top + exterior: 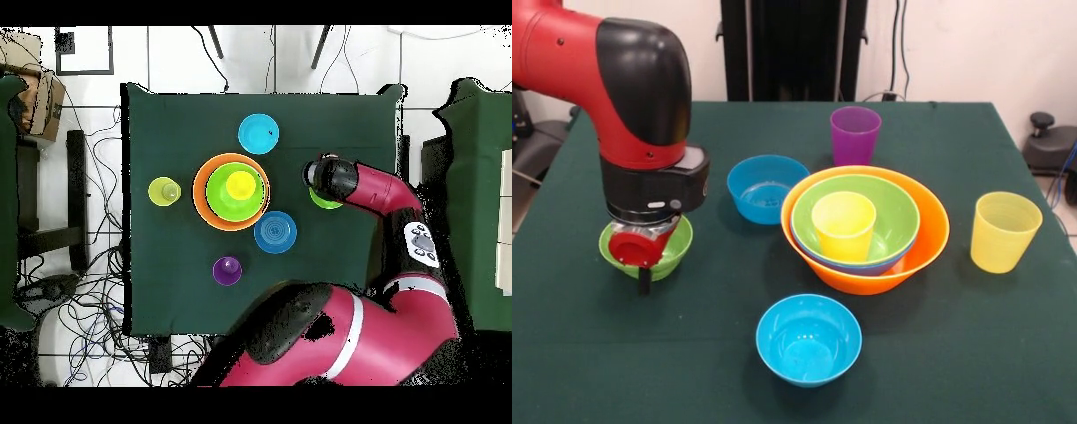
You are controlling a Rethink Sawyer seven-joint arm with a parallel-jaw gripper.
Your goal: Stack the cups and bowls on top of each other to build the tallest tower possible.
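Gripper (pixel 644 265) is lowered onto small green bowl (pixel 676 250) near the table's (pixel 1006 353) side edge (claw state cannot be told, possibly straddling the rim); rim should be pinched squarely before lifting.

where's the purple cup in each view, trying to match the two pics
Front view: the purple cup stands upright at the far middle, just behind the orange bowl.
Overhead view: the purple cup sits low and left of centre, below the orange bowl.
Shared landmark: the orange bowl with its nested stack, next to the cup in both views.
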